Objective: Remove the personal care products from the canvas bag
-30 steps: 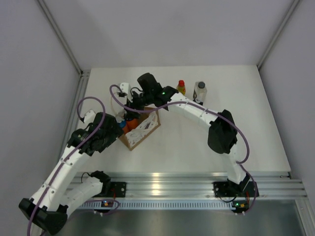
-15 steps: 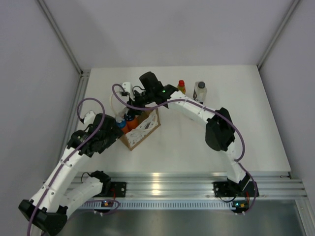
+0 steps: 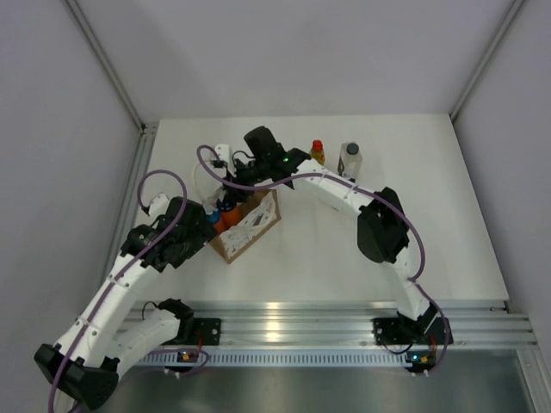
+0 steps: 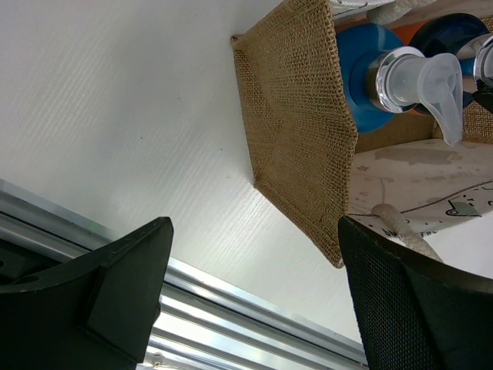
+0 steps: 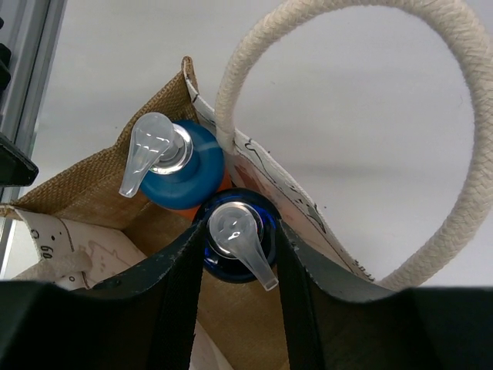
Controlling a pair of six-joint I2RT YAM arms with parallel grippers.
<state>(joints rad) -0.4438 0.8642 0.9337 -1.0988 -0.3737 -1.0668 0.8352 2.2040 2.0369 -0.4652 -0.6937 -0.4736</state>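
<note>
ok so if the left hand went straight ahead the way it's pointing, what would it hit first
the canvas bag: its burlap end panel lies dead ahead between the fingers of the open left hand, in front of the blue-topped pump bottle inside. how far off it is, the wrist view doesn't settle

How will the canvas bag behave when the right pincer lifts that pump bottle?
Probably floppy: the canvas bag shows a creased, slack woven side. Likely light, so it may ride up with the pump bottle the right pincer grips. The open left pincer near its corner isn't clamping it.
</note>
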